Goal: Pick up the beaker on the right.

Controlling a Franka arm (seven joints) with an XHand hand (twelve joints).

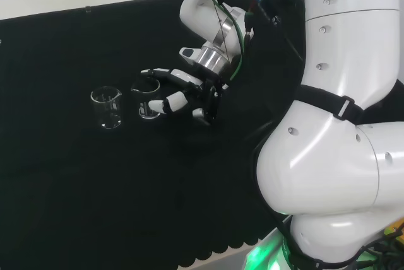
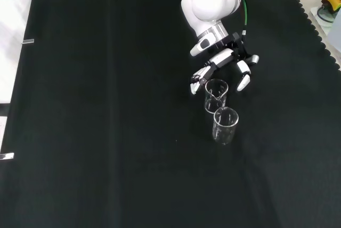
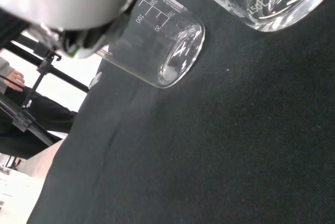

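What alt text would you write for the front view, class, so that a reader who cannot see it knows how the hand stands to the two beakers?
The robot's hand, fingers spread open, reaches around the farther of two clear beakers on a black cloth, without plainly gripping it. The second beaker stands upright just in front, close beside the first.

Two beakers upright on cloth (image 2: 106, 159), near its middle, just beside each other. Head view: one beaker (image 1: 106, 107) left, other beaker (image 1: 148, 98) right. Hand (image 1: 189, 96) right of right beaker, fingers either side of it.
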